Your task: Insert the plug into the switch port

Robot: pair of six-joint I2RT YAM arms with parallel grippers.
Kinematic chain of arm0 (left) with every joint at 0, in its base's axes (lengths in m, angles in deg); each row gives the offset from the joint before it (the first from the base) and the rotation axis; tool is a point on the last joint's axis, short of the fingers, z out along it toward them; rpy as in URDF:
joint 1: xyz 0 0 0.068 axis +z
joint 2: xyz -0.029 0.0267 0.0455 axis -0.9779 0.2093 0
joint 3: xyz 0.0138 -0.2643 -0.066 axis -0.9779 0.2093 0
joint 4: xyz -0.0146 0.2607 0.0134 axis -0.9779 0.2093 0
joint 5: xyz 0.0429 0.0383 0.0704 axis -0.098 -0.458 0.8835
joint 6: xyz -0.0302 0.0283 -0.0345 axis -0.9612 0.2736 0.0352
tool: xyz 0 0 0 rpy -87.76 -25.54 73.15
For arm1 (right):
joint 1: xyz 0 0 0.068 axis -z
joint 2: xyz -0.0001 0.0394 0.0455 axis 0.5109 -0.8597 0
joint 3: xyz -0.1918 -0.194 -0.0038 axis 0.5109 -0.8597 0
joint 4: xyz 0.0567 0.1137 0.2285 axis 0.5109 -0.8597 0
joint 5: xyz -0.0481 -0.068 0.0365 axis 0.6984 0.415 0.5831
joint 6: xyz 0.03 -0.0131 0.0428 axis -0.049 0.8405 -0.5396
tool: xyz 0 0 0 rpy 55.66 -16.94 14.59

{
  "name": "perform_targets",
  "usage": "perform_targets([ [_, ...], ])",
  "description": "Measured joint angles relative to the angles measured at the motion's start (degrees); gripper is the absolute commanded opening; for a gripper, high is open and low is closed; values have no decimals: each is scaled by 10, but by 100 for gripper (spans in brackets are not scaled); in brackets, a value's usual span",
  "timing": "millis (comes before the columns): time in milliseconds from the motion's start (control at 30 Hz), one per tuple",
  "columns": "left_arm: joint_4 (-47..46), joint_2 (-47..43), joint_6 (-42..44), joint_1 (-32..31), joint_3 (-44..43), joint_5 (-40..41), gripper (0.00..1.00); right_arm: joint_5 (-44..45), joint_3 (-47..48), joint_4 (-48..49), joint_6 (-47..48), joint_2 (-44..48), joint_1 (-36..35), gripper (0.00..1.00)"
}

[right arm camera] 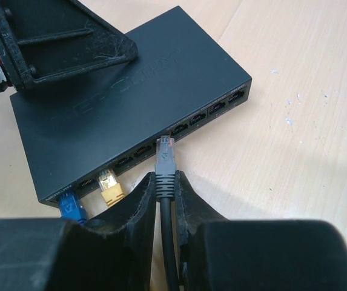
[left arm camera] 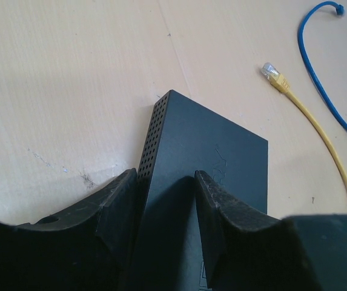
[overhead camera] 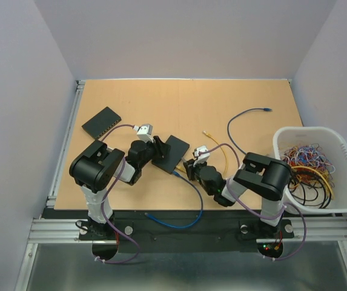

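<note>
Starting at the left of the overhead view, a spare switch [overhead camera: 103,121], flat, black and rectangular, lies askew on the tan, matte surface [overhead camera: 221,103], apart from the arms. Just right of it the left tool [overhead camera: 160,148] is pressed onto the near end of the network switch [overhead camera: 176,151]. The left wrist view shows that contact closely: two rough, scuffed black fingers [left arm camera: 122,200] press on the smooth slab, one on its top face and the other at its side edge, and its narrow side wall [left arm camera: 155,130] is perforated with a grid of small holes, a detail no other view gives. Only the right wrist view shows the front face, a row of ports [right arm camera: 179,127] with a blue plug [right arm camera: 70,206] and a yellow plug [right arm camera: 111,189] seated at the left end. There the right tool [right arm camera: 164,194] pinches the grey plug [right arm camera: 165,160] by its ribbed rubber boot, with its black cable running back between the fingers. The plug's clear tip sits at the port row but is not seated in a port. Farther right, a loose yellow cable [left arm camera: 318,139] with a clear connector and a thin blue cable [left arm camera: 318,73] curve across the surface. At the far right stands a white slotted plastic basket [overhead camera: 343,145] holding a tangle of coloured cables [overhead camera: 306,163].
</note>
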Motion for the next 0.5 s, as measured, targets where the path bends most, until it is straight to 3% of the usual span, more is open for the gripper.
perform_targets([
  [500, 2, 2, 9, 0, -4, -1, 52, 9, 13, 8, 20, -19, -5, 0],
])
